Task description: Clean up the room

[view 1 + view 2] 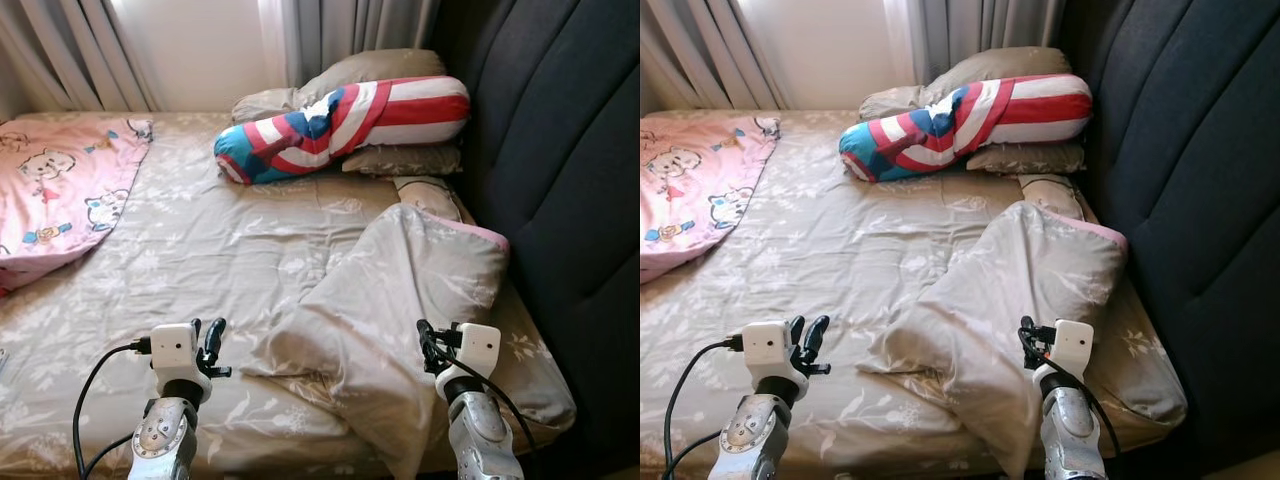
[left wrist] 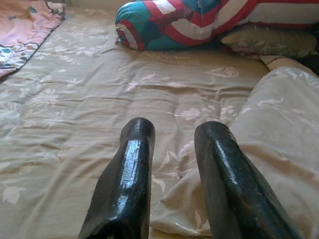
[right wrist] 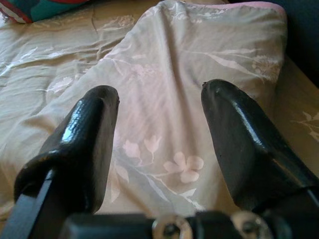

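Two claws: the left claw [image 1: 213, 345] hangs over the bare sheet near the front edge of the bed, fingers a little apart, holding nothing. The right claw [image 3: 159, 144] hangs over the rumpled blanket, fingers wide apart, holding nothing.
Thing to tidy: the tan flowery blanket [image 1: 390, 300] lies in a crumpled heap on the right side of the bed, next to the dark headboard [image 1: 560, 160]. It has a thin pink edge at its top.
How it will handle: I think it is soft and floppy, puffy but not heavy. It will bend and sag when lifted, and it cannot break. The cloth looks smooth, so a small pinch may slip out.
Where to grab: I would pinch a thick fold at the low corner of the heap, just by the left claw, and another fold right under the right claw. Then both can pull it flat.
Bed: the sheet [image 1: 200, 250] is tan with pale flowers and has some wrinkles. It is soft, so claws can press in a bit to get under a fold.
Other things: a long red, white and blue pillow [image 1: 345, 125] lies on tan pillows [image 1: 375, 70] at the far end. A pink blanket with cartoon bears [image 1: 55, 190] lies on the left side.
Room: grey curtains [image 1: 330, 35] hang behind the bed.
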You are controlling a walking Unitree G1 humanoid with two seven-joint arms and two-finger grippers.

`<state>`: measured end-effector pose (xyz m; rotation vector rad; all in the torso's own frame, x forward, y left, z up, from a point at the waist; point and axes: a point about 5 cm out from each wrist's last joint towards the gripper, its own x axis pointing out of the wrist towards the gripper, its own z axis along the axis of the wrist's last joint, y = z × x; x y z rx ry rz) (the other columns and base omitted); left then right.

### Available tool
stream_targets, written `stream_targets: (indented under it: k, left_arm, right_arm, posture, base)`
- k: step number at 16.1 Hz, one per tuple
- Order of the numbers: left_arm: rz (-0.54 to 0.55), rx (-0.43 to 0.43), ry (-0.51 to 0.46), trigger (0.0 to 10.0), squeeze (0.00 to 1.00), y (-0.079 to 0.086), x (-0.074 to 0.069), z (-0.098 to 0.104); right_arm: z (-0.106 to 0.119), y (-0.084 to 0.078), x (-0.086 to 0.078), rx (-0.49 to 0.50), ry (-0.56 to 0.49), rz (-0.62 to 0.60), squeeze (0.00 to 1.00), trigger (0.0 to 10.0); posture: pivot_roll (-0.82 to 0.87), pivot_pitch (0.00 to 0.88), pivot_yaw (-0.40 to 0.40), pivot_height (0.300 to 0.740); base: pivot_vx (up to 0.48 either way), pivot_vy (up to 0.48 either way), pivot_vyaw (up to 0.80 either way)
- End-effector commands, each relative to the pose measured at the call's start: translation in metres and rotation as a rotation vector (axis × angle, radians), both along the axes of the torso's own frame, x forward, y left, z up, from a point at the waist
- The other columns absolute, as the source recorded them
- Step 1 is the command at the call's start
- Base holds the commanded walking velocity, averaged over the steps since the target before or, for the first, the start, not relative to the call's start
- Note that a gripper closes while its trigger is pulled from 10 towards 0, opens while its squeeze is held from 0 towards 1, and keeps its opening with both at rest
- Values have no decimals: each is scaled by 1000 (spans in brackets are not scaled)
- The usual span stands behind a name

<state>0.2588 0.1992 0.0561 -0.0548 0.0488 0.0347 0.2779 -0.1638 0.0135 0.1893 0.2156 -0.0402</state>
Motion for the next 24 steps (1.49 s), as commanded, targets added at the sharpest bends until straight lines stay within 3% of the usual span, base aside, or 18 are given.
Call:
stream_targets:
  k: [1,24]
  left_arm:
    - [-9,-10,-3,10000,0,-1,2,3]
    - [-30,-21,-3,10000,0,-3,5,7]
  right_arm:
    - [-3,0,0,-1,25,3,0,10000]
    - [0,5,2,32,-7,25,0,10000]
  posture:
    - [-5,75,-51,670]
    - [-3,74,-48,651]
  base:
    - [0,0,0]
    - [0,0,0]
